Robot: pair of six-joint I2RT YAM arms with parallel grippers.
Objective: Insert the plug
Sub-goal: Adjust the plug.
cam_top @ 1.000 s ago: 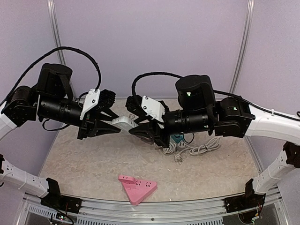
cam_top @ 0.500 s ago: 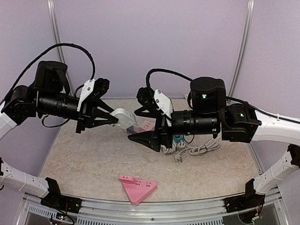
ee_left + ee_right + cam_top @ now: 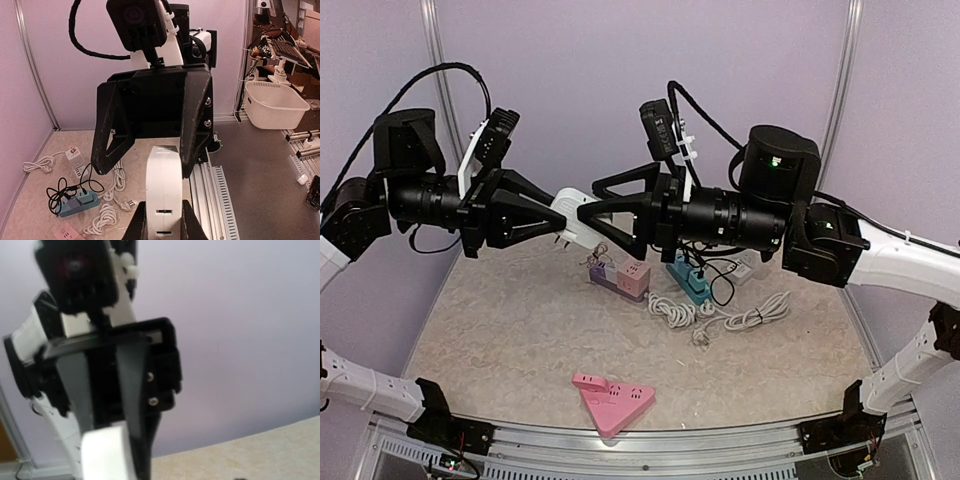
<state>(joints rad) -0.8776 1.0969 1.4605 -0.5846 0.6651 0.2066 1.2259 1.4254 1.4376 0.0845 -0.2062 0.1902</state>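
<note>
My left gripper (image 3: 558,216) is shut on a white plug and holds it in the air above the table. In the left wrist view the plug (image 3: 162,185) stands on edge between my fingers (image 3: 136,226), its slots facing the camera. My right gripper (image 3: 588,202) is open, facing the left one, with its fingers either side of the plug's far end and apart from it. A loose white plug (image 3: 702,339) on a coiled cable lies on the table below, also seen as the white plug (image 3: 128,204) in the left wrist view.
On the table lie a pink socket strip (image 3: 622,276), a teal strip (image 3: 688,281) with a black cable plugged in, and a pink triangular socket (image 3: 613,401) near the front edge. A white socket strip (image 3: 74,156) lies at the back.
The white plug passed from my right gripper to my left. The left gripper shut on it, the right one opened, and both arms rose.
</note>
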